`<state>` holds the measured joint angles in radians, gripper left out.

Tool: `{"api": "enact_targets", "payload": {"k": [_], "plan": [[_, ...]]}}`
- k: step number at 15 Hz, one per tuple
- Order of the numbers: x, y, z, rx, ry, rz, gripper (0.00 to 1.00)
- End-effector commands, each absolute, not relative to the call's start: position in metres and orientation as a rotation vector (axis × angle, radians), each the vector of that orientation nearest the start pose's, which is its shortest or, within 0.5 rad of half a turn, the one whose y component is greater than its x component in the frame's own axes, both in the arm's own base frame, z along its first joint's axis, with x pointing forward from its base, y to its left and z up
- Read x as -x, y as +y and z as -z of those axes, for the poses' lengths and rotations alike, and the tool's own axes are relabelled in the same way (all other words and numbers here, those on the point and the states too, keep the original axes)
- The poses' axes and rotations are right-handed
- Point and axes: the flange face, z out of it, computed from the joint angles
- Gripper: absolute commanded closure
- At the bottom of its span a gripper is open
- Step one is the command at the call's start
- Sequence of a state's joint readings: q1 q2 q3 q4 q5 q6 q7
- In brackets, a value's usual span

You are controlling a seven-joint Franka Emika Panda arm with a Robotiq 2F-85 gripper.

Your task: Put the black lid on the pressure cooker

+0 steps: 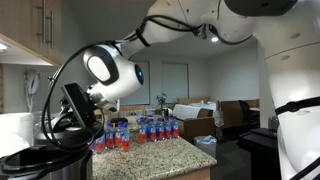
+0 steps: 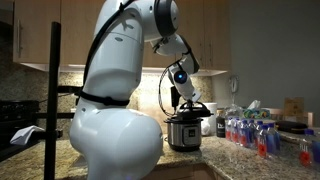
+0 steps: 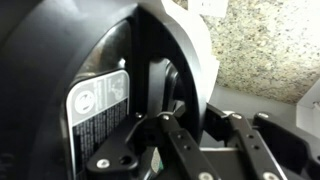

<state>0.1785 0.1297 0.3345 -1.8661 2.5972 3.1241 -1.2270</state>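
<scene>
My gripper [image 3: 195, 110] is shut on the raised handle of the black lid [image 3: 60, 60], whose broad dark surface with a white warning label [image 3: 98, 105] fills the left of the wrist view. In an exterior view the pressure cooker [image 2: 183, 133], with a brushed silver body and black trim, stands on the counter. The black lid [image 2: 190, 111] is at the cooker's top, with the gripper [image 2: 185, 97] directly above it. I cannot tell whether the lid sits flat on the rim. From the opposite side the gripper [image 1: 72, 108] hangs over the cooker's black top [image 1: 45, 162].
A cluster of small bottles [image 1: 140, 130] with red and blue labels stands on the granite counter [image 3: 265, 45] beside the cooker, also seen as bottles [image 2: 255, 135]. Wall cabinets [image 1: 25, 30] hang close above. The robot's white body [image 2: 115, 110] blocks much of an exterior view.
</scene>
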Motion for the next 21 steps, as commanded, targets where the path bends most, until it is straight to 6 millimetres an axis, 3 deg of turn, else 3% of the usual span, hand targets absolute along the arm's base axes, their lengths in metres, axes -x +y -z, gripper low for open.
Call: {"api": "enact_targets", "payload": {"k": [1, 9, 17, 21], "plan": [[-0.544, 0.254, -0.434, 1.884, 0.825, 0.781, 0.95], [-0.553, 0.295, -0.435, 1.889, 0.738, 0.811, 0.95], [-0.561, 0.318, -0.432, 1.910, 0.707, 0.865, 0.95], [-0.551, 0.333, -0.421, 1.940, 0.684, 0.850, 0.95]]}}
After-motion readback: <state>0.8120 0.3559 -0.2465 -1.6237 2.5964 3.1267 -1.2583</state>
